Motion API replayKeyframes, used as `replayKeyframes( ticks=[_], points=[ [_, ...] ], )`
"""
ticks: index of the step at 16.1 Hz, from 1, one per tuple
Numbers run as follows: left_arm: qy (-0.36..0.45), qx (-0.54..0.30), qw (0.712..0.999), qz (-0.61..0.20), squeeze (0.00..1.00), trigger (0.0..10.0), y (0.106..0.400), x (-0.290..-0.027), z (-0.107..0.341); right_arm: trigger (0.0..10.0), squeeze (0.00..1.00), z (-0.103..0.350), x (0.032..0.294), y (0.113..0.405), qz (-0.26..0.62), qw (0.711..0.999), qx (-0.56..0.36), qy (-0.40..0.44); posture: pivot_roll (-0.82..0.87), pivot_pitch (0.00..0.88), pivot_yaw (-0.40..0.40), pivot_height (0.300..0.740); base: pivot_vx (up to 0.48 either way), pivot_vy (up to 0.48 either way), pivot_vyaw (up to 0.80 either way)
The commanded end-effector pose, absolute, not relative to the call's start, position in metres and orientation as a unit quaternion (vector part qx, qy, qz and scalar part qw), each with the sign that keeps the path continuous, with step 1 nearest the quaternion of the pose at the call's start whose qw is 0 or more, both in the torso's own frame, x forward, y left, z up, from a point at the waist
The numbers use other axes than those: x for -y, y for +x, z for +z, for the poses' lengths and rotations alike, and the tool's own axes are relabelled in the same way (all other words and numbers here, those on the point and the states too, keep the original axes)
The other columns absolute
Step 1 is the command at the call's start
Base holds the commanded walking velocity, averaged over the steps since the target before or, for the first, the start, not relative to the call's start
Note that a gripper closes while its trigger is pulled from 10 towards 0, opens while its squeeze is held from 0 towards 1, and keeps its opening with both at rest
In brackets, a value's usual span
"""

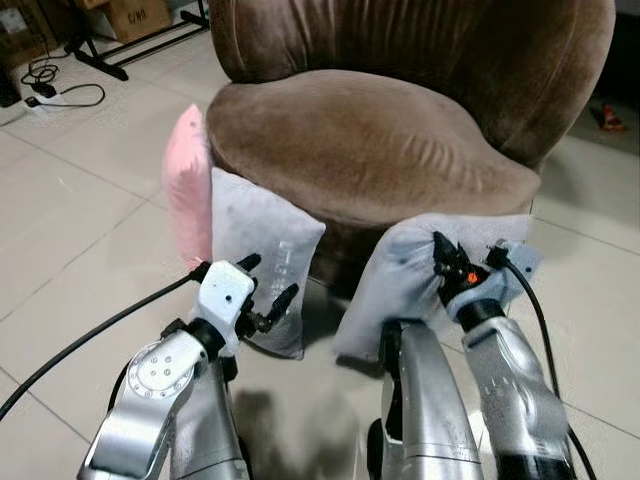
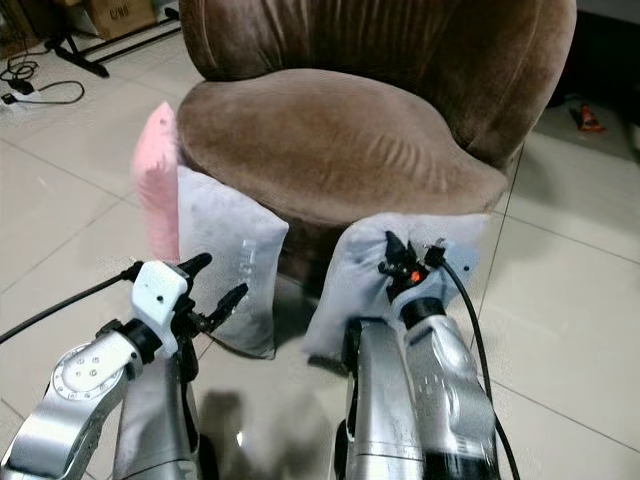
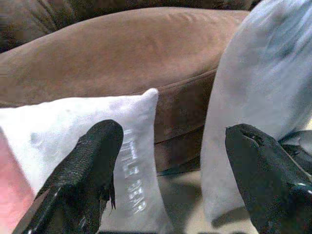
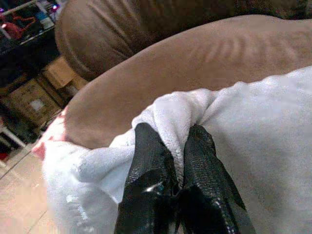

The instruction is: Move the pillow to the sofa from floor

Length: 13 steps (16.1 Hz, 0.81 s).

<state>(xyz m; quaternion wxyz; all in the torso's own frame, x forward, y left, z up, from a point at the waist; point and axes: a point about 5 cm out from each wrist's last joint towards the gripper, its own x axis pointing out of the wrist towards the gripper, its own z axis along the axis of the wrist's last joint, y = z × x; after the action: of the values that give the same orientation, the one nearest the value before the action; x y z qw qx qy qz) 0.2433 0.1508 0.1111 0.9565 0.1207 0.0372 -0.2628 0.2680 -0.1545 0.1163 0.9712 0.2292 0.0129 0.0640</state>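
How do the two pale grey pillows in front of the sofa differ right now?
The left grey pillow stands free, leaning on the pink pillow, with the open left hand just short of it. The right grey pillow is pinched at a fold by the shut right hand. The left one shows printed lettering; none shows on the right. Both lean against the brown sofa.
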Motion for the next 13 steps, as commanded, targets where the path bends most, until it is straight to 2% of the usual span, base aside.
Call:
replayKeyframes(
  ticks=[1, 2, 3, 4, 7, 10, 13],
  points=[
    [0.127, -0.03, 0.959, -0.253, 0.0, 10.0, 0.243, -0.153, 0.114, 0.0, 0.0, 0.151, 0.149, 0.269, 0.093, 0.967, 0.057, 0.229, -0.03, 0.0, -0.002, 0.427, 0.0, 0.0, 0.0],
    [0.131, -0.018, 0.965, -0.226, 0.0, 10.0, 0.242, -0.158, 0.119, 0.0, 0.0, 0.174, 0.153, 0.265, 0.079, 0.966, 0.087, 0.228, -0.03, 0.0, 0.004, 0.427, 0.0, 0.0, 0.0],
    [0.132, -0.006, 0.971, -0.197, 0.0, 10.0, 0.243, -0.163, 0.125, 1.7, 0.0, 0.201, 0.163, 0.268, 0.038, 0.969, 0.126, 0.209, -0.04, 0.0, 0.009, 0.427, 0.0, 0.0, 0.0],
    [0.13, 0.003, 0.976, -0.173, 0.0, 10.0, 0.244, -0.168, 0.131, 10.0, 0.0, 0.218, 0.168, 0.271, 0.012, 0.974, 0.128, 0.187, -0.04, 0.0, 0.009, 0.427, 0.0, 0.0, 0.0],
    [0.128, 0.04, 0.981, -0.138, 0.0, 10.0, 0.247, -0.173, 0.153, 10.0, 0.0, 0.25, 0.164, 0.267, 0.025, 0.975, 0.172, 0.139, -0.05, 0.0, 0.01, 0.427, 0.0, 0.0, 0.0],
    [0.153, 0.071, 0.98, -0.105, 0.0, 10.0, 0.259, -0.175, 0.168, 10.0, 0.0, 0.237, 0.145, 0.266, 0.025, 0.982, 0.132, 0.135, -0.03, 0.0, 0.004, 0.452, 0.0, 0.0, 0.0],
    [0.145, 0.078, 0.981, -0.1, 0.0, 10.0, 0.261, -0.172, 0.174, 10.0, 0.0, 0.255, 0.143, 0.272, 0.026, 0.978, 0.157, 0.134, -0.02, 0.0, -0.008, 0.477, 0.0, 0.0, 0.0]
  ],
)
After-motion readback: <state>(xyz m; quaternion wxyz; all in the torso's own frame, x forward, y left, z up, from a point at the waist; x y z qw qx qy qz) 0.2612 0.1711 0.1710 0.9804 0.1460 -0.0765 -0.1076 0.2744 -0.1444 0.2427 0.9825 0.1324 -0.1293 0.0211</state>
